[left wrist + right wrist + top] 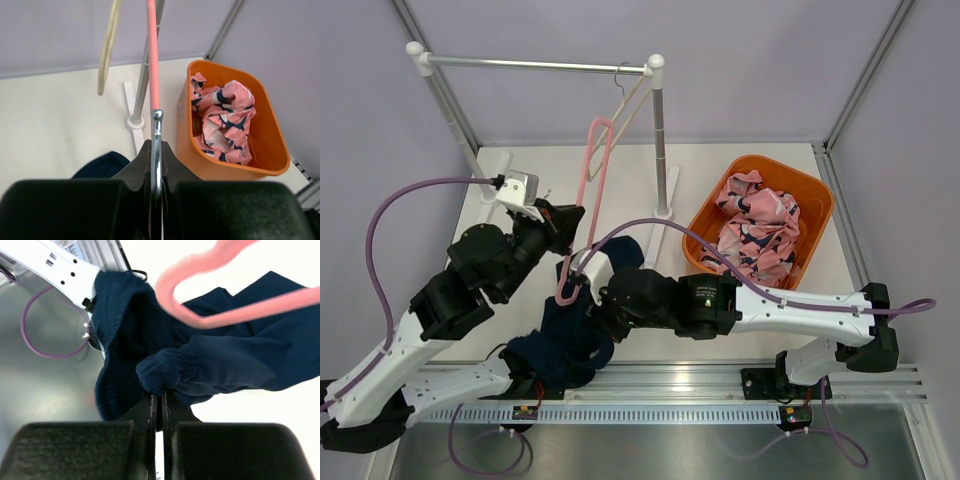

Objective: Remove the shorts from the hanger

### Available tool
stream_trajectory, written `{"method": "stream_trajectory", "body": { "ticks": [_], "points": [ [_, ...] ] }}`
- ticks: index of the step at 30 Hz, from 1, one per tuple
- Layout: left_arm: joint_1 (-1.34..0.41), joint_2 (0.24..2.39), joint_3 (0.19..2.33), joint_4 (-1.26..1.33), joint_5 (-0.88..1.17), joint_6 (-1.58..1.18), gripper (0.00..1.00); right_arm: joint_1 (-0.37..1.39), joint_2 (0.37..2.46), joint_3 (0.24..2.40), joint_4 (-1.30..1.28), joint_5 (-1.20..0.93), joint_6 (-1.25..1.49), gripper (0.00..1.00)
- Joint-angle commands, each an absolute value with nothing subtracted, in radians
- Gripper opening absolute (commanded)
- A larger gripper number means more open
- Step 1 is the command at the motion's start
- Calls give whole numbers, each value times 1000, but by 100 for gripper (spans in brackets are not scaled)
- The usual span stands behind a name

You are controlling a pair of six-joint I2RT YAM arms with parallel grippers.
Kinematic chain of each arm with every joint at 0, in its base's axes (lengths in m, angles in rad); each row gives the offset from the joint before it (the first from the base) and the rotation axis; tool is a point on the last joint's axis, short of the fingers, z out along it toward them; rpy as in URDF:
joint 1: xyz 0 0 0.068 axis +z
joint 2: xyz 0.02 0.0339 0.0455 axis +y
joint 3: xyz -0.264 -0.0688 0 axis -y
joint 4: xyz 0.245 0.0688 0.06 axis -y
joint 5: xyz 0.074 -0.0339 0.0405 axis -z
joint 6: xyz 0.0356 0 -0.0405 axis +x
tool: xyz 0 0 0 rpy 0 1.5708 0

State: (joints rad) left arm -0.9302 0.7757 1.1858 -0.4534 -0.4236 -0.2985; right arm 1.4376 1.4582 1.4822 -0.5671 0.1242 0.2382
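The plain navy shorts (560, 345) hang from my right gripper, behind the bare lower end of a pink hanger (590, 170), and droop over the table's near edge. My left gripper (575, 215) is shut on the hanger's metal hook (157, 130), with the pink bar (152, 60) running up from it. My right gripper (588, 302) is shut on the bunched waistband of the navy shorts (225, 360), just under the hanger's pink loop (167, 290); in the wrist view its jaws (159, 400) pinch the cloth. The pink patterned shorts (755, 225) lie in the orange basket (760, 165).
A metal rail (535, 65) on white posts spans the back, with a cream hanger (630, 105) hooked near its right post (660, 150). The orange basket (272, 130) stands right of the stand's white foot. Purple walls close the back and sides.
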Motion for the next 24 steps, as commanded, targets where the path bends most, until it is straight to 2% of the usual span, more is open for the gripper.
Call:
{"method": "stream_trajectory", "body": {
  "ticks": [1,3,7,12,14,17,20,21,24],
  "points": [
    [-936,770,1278,-325,-511,-255,0,1440,1451,1546,-561,189,200,0],
    [-936,765,1328,-330,-538,-218,0,1439,1430,1569,-593,225,190,0],
    [-936,759,1391,-377,-563,-176,0,1425,1381,1641,-667,502,167,0],
    [-936,726,1367,-419,-568,-169,0,1299,1273,1785,-680,630,114,0],
    [-936,710,1348,-439,-575,-166,0,1253,1267,1877,-663,751,22,0],
    [-936,695,1327,-459,-580,-160,0,1215,1267,1986,-530,900,-177,0],
    [-936,681,1304,-475,-581,-156,0,1195,1256,2049,-260,966,-427,0],
    [-936,678,1296,-480,-578,-158,0,1192,1258,2063,-91,983,-574,0],
    [-936,664,1266,-486,-561,-167,0,1174,1276,2097,243,954,-789,0]
  ]
}}
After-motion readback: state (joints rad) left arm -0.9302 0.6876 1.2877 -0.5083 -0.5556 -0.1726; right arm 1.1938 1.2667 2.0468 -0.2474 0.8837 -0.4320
